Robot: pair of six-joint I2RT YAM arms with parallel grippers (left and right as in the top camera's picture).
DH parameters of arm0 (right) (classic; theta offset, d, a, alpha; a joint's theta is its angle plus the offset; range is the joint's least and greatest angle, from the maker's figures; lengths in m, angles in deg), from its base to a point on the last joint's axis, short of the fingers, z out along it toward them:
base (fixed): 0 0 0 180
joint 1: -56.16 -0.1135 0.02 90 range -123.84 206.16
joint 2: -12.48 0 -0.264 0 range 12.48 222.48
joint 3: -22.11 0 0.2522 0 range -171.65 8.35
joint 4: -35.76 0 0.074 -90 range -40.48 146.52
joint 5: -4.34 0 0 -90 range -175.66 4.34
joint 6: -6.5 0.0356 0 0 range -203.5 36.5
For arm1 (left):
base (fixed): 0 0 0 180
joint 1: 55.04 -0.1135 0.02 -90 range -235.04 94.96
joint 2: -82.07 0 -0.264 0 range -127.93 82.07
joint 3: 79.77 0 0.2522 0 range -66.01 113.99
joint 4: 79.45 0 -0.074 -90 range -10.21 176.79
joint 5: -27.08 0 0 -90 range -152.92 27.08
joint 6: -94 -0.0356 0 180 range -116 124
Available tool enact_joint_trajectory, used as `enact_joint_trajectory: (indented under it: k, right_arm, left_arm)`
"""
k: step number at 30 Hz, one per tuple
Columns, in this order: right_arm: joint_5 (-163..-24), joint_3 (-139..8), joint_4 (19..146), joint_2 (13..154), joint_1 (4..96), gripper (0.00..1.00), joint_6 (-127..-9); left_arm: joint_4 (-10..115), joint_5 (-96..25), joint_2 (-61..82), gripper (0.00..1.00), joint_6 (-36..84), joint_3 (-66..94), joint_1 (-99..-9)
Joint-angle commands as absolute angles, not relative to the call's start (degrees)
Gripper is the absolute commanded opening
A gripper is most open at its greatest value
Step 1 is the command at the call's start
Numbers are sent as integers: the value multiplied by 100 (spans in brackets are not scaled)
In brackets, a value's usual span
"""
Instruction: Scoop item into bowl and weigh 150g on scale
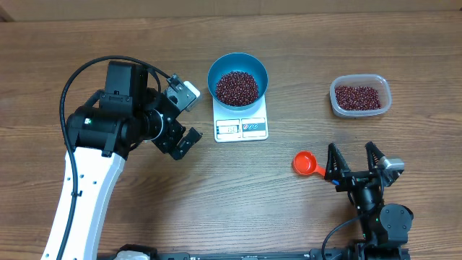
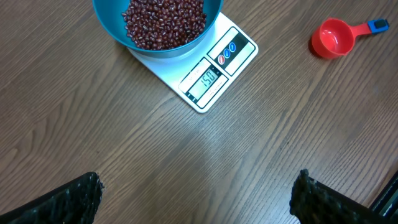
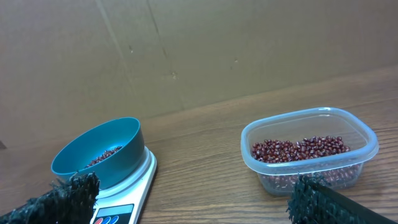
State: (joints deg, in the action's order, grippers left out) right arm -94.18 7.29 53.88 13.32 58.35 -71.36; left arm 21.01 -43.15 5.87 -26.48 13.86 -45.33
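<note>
Atop the flat white rectangular scale (image 1: pixel 241 128) sits the round blue bowl (image 1: pixel 238 62) of dark red-brown beans (image 1: pixel 237 87), so their weight registers; left claw (image 2: pixel 196 199) and right claw (image 1: pixel 354 159) both hang spread, gripping nothing.

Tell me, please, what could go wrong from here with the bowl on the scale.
The bowl overhangs the scale at its far edge, so a bump from the open left gripper nearby could shift it and disturb the display, which seems to read 150. The red scoop lies just beside the open right gripper; a careless move could knock it away.
</note>
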Motion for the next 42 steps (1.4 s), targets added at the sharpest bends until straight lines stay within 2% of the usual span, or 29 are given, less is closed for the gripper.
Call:
enact_joint_trajectory:
  k: [1,38,42]
  right_arm:
    - [-9363,790,5364,1264,5798,100,-7162]
    - [-9361,790,5364,1264,5798,100,-7162]
    - [-9361,790,5364,1264,5798,100,-7162]
  left_arm:
    - [2101,-4236,545,100,-2777,1478,-4528]
    - [2079,-4234,545,100,-2764,1478,-4528]
    - [1839,-4291,545,100,-2075,1478,-4528]
